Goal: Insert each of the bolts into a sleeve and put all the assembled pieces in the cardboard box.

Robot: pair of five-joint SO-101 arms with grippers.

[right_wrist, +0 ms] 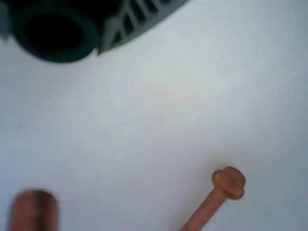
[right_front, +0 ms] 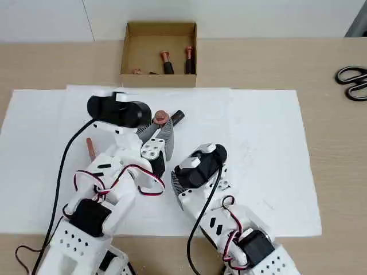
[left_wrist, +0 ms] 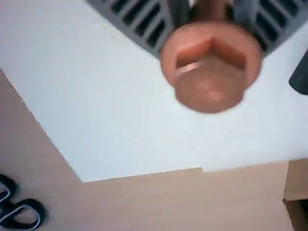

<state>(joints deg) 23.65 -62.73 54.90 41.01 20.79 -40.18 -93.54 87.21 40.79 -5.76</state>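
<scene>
Bolt [left_wrist: 210, 65] is clamped head-out in the left gripper [right_front: 161, 126], over the white paper [right_front: 258, 160] just near of the cardboard box [right_front: 160, 80]. The right gripper [right_wrist: 62, 17], nearer and to the right, grasps a black sleeve [right_wrist: 50, 36]. A second bolt [right_front: 90, 148] lies loose on the paper at left.

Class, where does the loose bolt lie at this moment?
In the high view the loose bolt lies on the white paper, just left of the left arm.
</scene>
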